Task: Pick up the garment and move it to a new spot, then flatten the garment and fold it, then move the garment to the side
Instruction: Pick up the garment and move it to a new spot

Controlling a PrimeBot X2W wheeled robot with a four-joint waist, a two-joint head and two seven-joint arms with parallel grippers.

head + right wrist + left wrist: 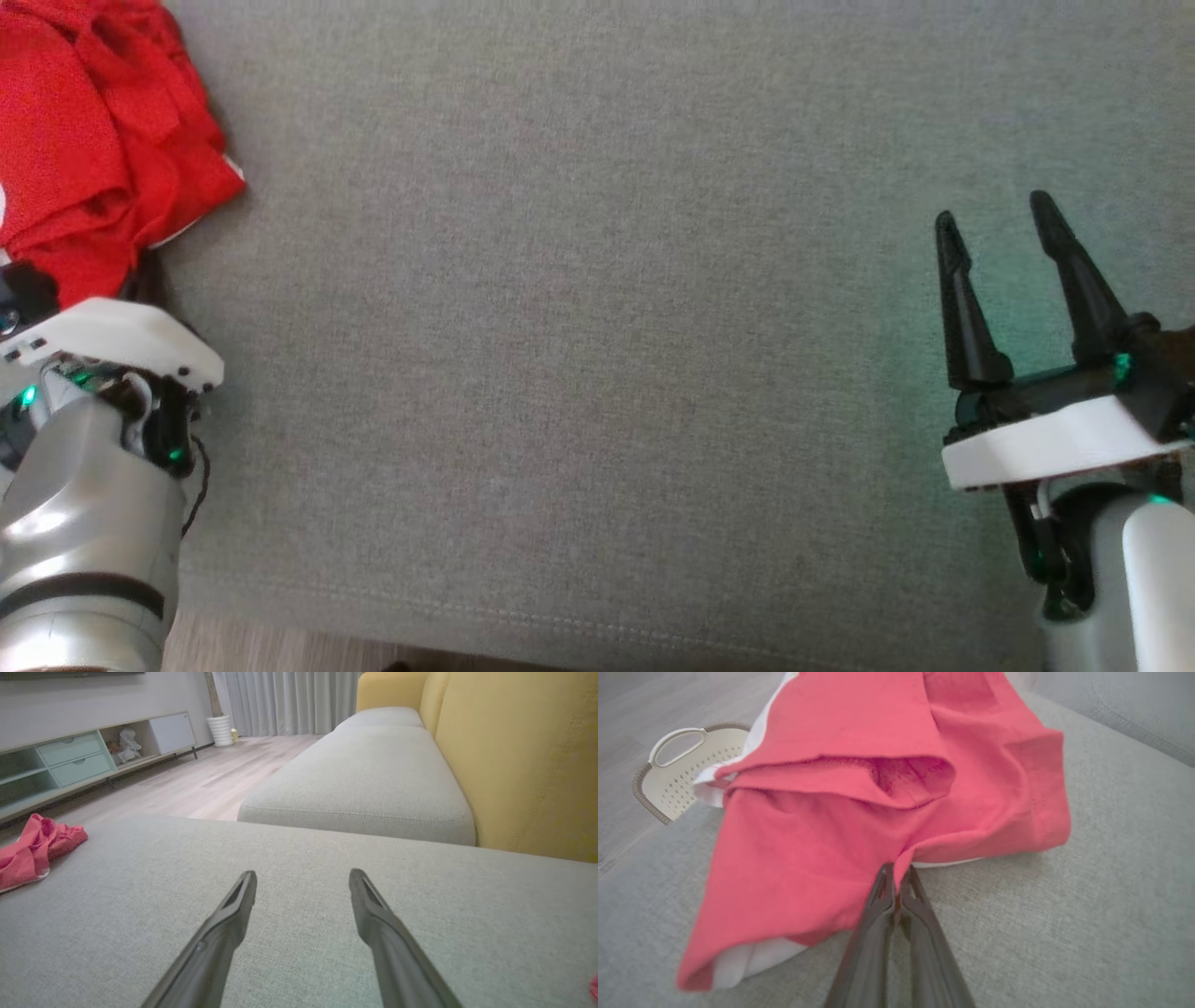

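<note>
You kept your left gripper [897, 873] with its two dark fingers pressed together, their tips nipping a fold at the near edge of the red garment [859, 826]. The garment lay crumpled on the grey sofa cushion [1087, 914], spreading away from those jaws ahead and to either side, with white cloth showing under its hem. Up and to the left of the jaws, past the cushion's edge, a pale perforated basket [672, 781] showed. Your right gripper [302, 873] held its jaws spread wide with nothing between them, bare cushion beneath and ahead of the tips. From there the garment sat well off to the left, and a yellow backrest [523, 765] rose on the right
</note>
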